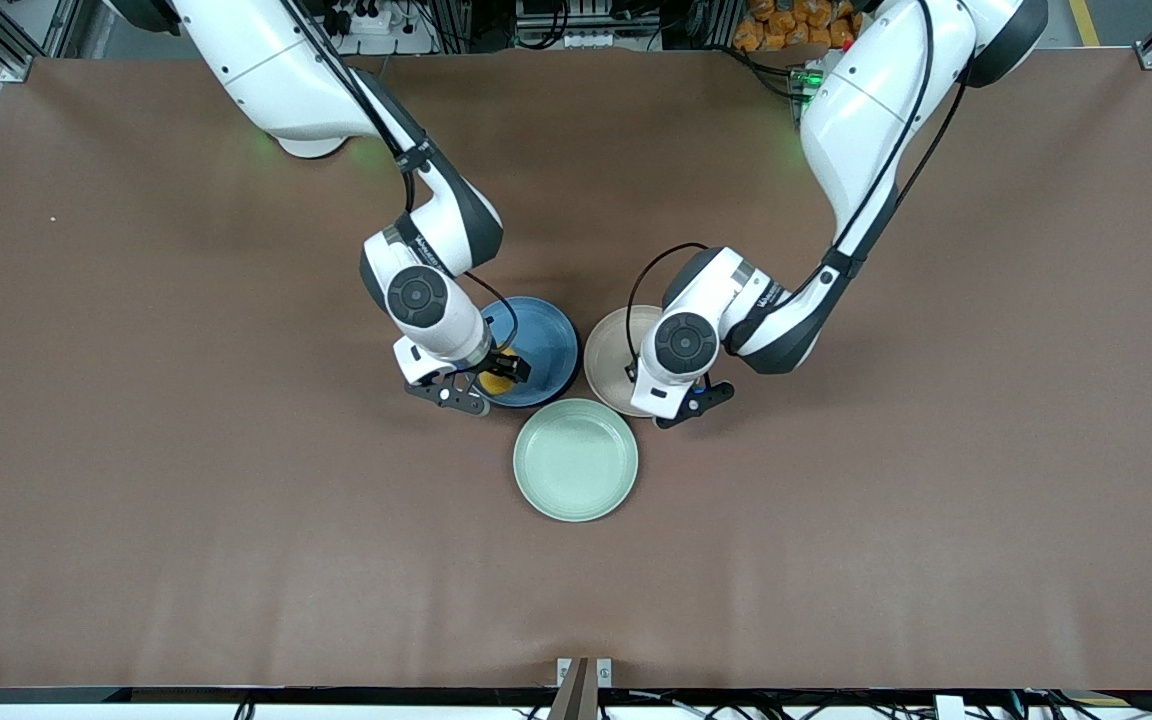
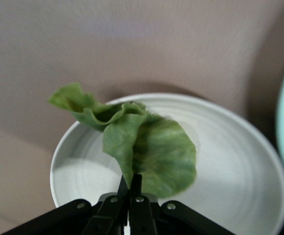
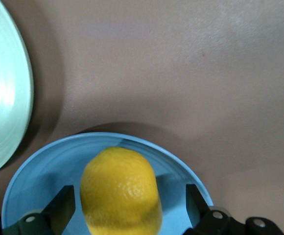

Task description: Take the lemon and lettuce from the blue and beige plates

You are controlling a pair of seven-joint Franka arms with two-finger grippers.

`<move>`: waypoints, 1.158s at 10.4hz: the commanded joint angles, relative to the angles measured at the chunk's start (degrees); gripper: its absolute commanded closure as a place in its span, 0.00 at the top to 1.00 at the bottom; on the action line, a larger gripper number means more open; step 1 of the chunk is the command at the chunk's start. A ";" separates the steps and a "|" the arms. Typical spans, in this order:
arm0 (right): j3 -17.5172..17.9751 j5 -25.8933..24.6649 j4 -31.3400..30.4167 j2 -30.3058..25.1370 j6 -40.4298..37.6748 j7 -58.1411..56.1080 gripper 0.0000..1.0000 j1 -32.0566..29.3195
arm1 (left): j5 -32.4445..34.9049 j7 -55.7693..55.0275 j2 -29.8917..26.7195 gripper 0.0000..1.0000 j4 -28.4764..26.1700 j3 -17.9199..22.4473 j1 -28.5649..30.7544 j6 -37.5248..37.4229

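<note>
left claw is pinched tight on the stem of the wrinkled green lettuce leaf over the round beige plate. right claw hangs wide open around the dimpled yellow lemon – sitting in the round blue plate on the brown desk.

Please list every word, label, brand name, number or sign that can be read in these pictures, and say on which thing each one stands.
Small dark brand lettering on the white wrist of the right arm: too small to read.
Small dark brand lettering on the white wrist of the left arm: too small to read.
Lemon, lettuce, blue plate, beige plate, mint green plate: no text.
</note>
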 commanded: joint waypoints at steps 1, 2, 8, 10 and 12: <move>0.13 -2.55 0.50 1.82 2.17 3.75 1.00 0.76 | 1.45 -2.90 -6.88 0.00 -0.71 0.48 1.36 -1.65; 0.13 -2.99 0.59 1.99 2.17 3.85 1.00 0.76 | 1.62 -2.47 -9.60 0.00 -0.71 0.48 3.02 -3.58; 0.48 -3.08 2.34 1.47 0.42 3.50 0.36 0.94 | 1.98 21.82 -18.94 0.00 -0.80 0.39 18.57 -14.40; 0.31 -3.17 7.94 1.64 -7.97 3.06 0.36 0.68 | 1.98 31.60 -17.81 0.00 -1.93 0.48 24.80 -16.07; -0.04 -3.17 12.61 1.21 -14.50 0.53 0.36 -0.46 | 2.15 37.76 -12.91 0.00 -2.21 0.48 32.44 -15.73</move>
